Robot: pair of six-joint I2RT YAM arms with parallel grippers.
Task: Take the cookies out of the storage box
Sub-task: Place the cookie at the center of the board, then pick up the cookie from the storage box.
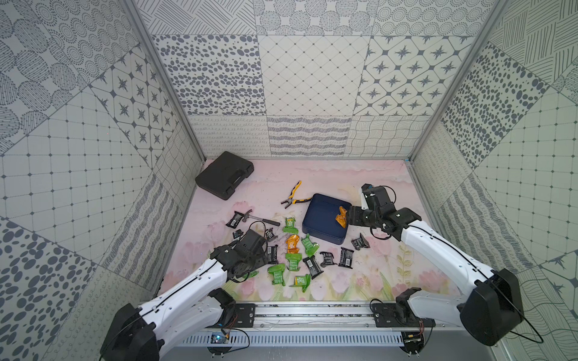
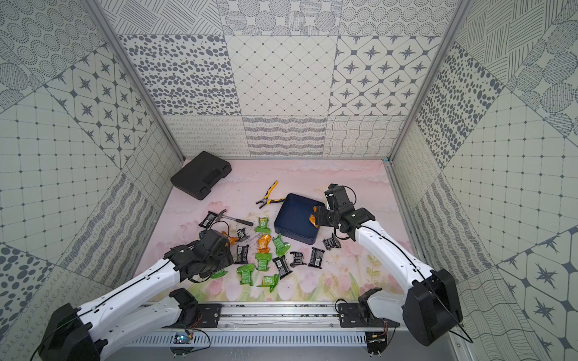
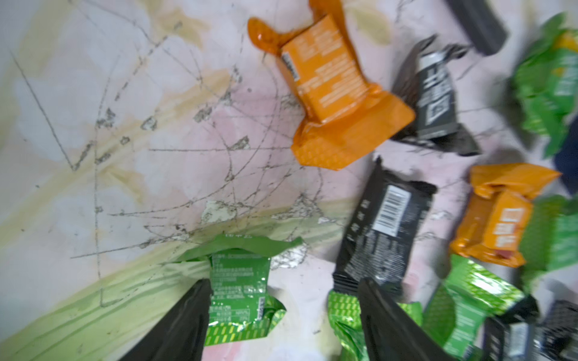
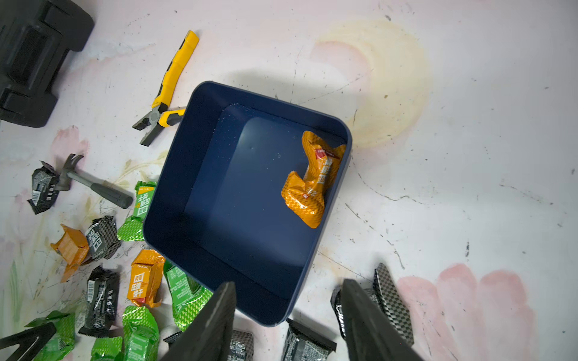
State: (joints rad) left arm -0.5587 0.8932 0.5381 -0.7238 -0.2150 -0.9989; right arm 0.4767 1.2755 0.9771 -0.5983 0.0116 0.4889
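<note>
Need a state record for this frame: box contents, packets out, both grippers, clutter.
box: shallow navy-blue square storage box, upright on floral mat
inside: one orange foil packet against a side wall; nothing else
outside: green, orange and black foil packets scattered on mat
left gripper: open, low over a green packet on mat
right gripper: open, empty, above box's edge
other: yellow-handled pliers, small hammer, black plastic case
</note>
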